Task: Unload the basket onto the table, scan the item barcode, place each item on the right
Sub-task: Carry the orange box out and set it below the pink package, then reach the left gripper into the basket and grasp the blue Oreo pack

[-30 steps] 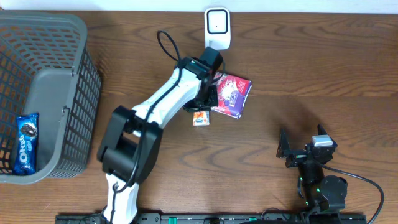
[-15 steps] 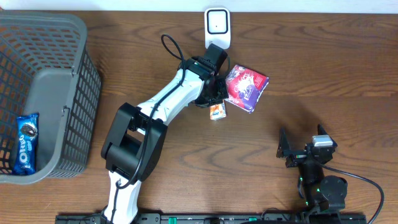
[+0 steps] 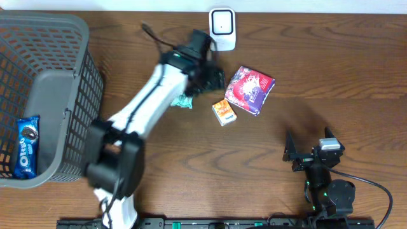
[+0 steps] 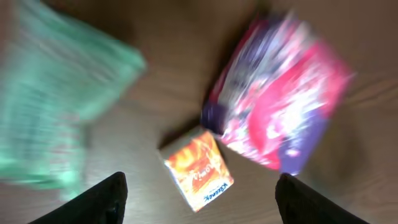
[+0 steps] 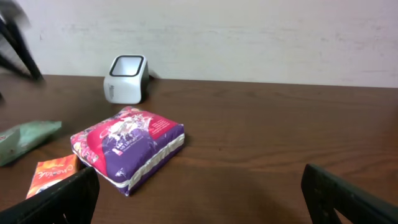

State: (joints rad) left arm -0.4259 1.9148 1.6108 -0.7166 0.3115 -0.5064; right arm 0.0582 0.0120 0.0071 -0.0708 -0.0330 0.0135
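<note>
Left arm (image 3: 152, 95) swinging away from pouch (image 3: 249, 90), fingers (image 4: 102, 200) wide, empty; right fingers (image 5: 62, 199) wide too. Pouch looking soft, slippery; I'd be pinching an edge seam.

Item count recorded as follows. One white scanner (image 3: 222, 28). Near the scanner, on its table side, lay one pink-and-purple pouch (image 3: 251, 90), one small orange box (image 3: 224, 112) and one green packet (image 3: 182, 100). One grey basket (image 3: 44, 95) stood well apart from the scanner, at the overhead view's left edge, and held one blue biscuit packet (image 3: 27, 145). Two robot arms were present: left arm (image 3: 152, 95) and right arm (image 3: 318, 164).
</note>
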